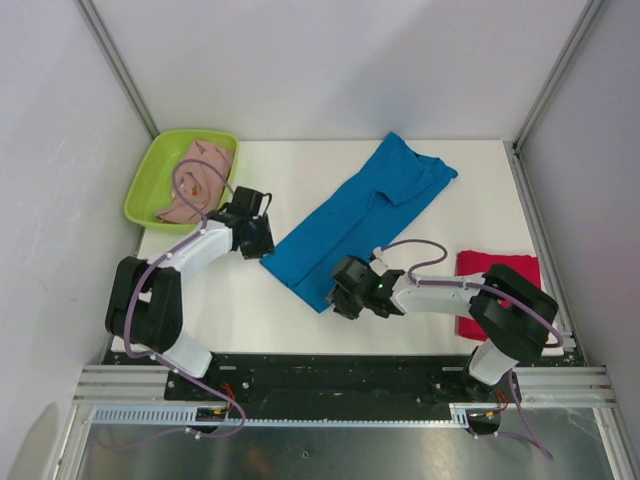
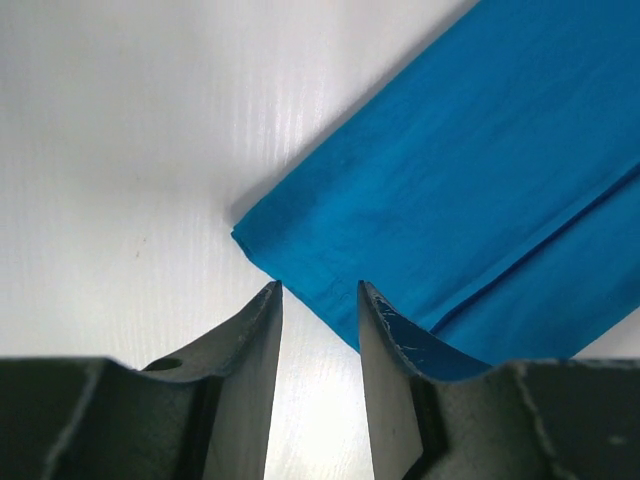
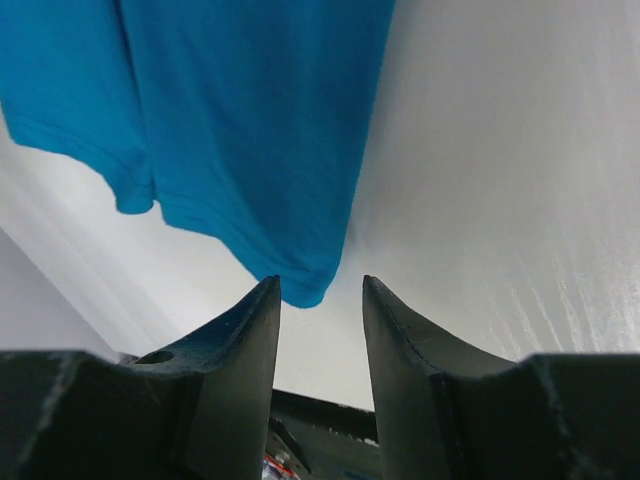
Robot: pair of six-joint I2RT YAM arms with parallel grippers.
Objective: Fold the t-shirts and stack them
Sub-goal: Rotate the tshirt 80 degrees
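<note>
The bright blue t-shirt [image 1: 362, 217] lies folded lengthwise in a long diagonal strip across the white table. My left gripper [image 1: 258, 238] is open and empty at the strip's near-left corner, which shows in the left wrist view [image 2: 300, 255]. My right gripper [image 1: 340, 297] is open and empty at the strip's near-right corner, which shows in the right wrist view [image 3: 300, 285]. The red t-shirt [image 1: 497, 290] lies folded at the right, partly hidden by my right arm. The pale pink t-shirt [image 1: 200, 180] lies crumpled in the lime-green tray.
The lime-green tray [image 1: 150, 180] stands at the back left corner. Metal frame posts and grey walls stand on both sides. The black base rail [image 1: 330, 375] runs along the table's near edge.
</note>
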